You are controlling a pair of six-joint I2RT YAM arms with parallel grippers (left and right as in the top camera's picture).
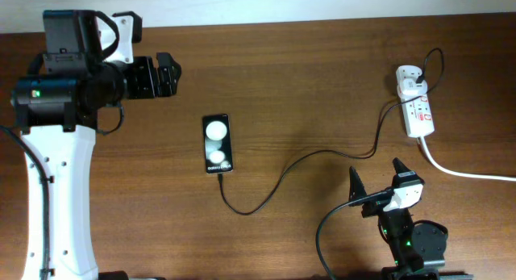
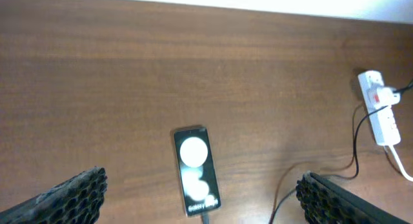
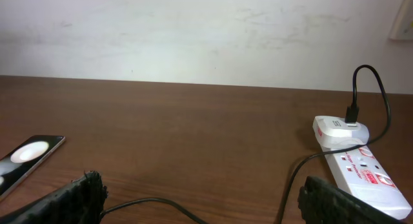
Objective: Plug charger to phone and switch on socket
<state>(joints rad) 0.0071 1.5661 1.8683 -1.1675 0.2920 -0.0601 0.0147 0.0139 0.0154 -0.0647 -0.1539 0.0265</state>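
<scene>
Jaws, left and right: both released, empty; phone (image 1: 218, 143) flat on the surface (image 1: 322, 70), charger (image 1: 322, 152) apparently seated in its near end; socket (image 1: 416, 110) far right; step in hand, I judge: switching; next needs right jaws pressing its switch squarely.

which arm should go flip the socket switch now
Right. The right pincer is open and close to the socket. The left pincer is far across, beyond the phone, whose bottom edge the charger already meets.
</scene>
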